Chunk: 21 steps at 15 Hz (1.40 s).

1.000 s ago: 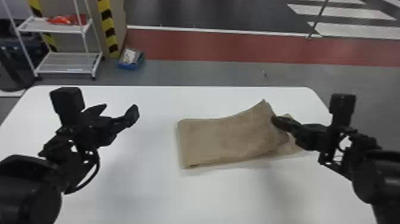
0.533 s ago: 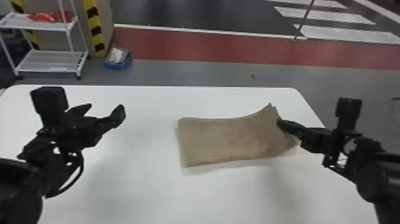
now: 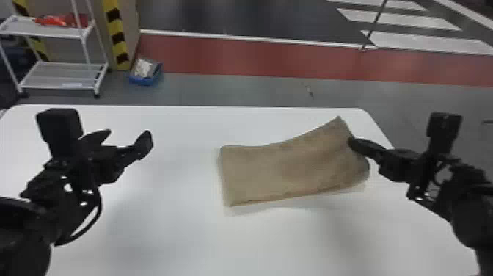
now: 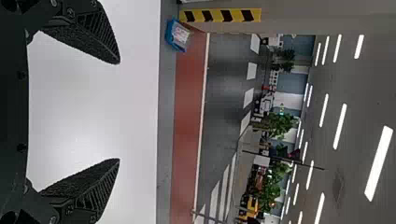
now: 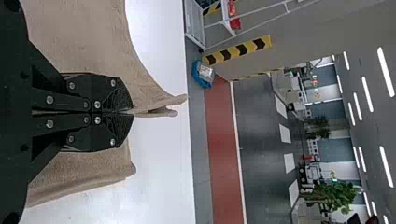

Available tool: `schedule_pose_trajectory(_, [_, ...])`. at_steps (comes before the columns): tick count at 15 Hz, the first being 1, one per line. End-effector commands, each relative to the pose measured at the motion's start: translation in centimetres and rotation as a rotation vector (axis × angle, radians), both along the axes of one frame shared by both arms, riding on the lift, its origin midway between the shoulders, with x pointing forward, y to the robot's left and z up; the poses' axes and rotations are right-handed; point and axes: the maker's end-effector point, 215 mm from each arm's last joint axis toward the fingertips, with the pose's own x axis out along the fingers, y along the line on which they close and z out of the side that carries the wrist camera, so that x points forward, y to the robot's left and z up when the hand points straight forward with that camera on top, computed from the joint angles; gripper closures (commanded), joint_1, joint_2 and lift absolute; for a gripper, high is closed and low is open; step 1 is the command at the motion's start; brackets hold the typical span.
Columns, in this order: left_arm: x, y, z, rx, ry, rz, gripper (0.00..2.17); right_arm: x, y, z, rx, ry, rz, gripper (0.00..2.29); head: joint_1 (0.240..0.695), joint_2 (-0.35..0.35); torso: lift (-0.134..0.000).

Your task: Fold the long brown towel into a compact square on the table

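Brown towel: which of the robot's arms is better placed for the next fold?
Right, probably: the right gripper is shut on the raised end of the towel, while the left gripper hangs open, away from it.

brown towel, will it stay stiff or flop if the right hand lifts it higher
Likely floppy: the brown towel sags in a soft curve beside the right hand. It seems unlikely to roll or tip, since its left part lies flat on the table. Slipping looks unlikely, with both fingers closed on the cloth.
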Motion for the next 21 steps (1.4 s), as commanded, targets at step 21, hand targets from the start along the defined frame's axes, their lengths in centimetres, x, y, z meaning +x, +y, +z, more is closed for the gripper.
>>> schedule_pose_trajectory(21, [-0.6, -0.5, -0.7, 0.028, 0.011, -0.008, 0.16, 2.7, -6.5, -6.5, -0.045, 0.015, -0.046, 1.2, 0.695, -0.24, -0.128])
